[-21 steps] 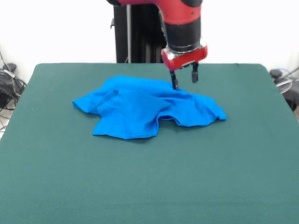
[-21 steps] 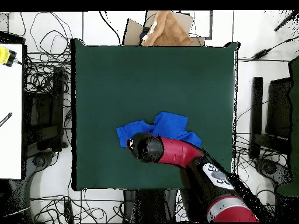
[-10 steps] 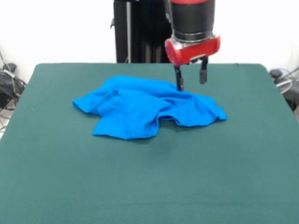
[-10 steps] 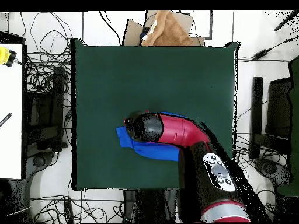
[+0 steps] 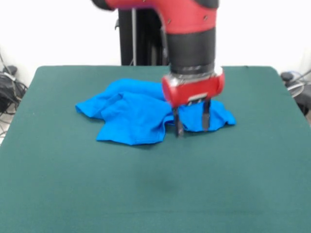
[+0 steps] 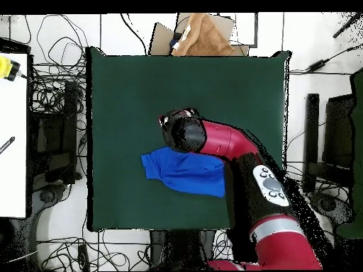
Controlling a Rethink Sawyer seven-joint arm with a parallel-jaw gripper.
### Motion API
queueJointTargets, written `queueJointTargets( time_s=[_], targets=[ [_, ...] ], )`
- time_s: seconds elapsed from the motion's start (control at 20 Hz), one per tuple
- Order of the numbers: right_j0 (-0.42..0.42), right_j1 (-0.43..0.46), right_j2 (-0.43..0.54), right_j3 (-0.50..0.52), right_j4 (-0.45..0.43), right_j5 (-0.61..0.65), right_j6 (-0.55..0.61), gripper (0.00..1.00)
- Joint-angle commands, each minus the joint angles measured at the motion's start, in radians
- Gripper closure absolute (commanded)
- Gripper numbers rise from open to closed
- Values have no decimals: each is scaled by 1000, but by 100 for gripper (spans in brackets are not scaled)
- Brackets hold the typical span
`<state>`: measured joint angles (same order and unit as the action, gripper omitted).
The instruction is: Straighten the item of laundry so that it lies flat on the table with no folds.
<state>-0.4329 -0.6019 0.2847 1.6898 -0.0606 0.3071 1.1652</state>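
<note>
The item of laundry, a bright blue T-shirt, lies crumpled with folds on the far half of the green table. My gripper hangs open and empty over the shirt's near right edge, its two dark fingers pointing down well above the cloth. From overhead, the shirt sits near the table's lower middle. The arm's end with the gripper is just beyond the shirt's upper edge. The red arm hides the shirt's right part there.
A brown cloth on cardboard lies beyond the table's top edge in the overhead view. Cables surround the table, a white surface with a yellow object stands at the left, and black equipment at the right.
The gripper has travelled from the shirt's far edge across the cloth to its near edge and risen a little, staying open. The shirt has not moved.
</note>
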Motion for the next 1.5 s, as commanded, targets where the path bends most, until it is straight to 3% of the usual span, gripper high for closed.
queueJointTargets(
  time_s=[0.05, 0.6, 1.0, 1.5],
  targets=[
    [-142, 220, 119, 39, -122, -117, 27, 0],
    [-274, 319, 145, 102, -288, -196, 52, 0],
    [-261, 342, 135, 75, -325, -199, 81, 0],
    [-226, 352, 123, 55, -307, -185, 107, 0]
  ],
)
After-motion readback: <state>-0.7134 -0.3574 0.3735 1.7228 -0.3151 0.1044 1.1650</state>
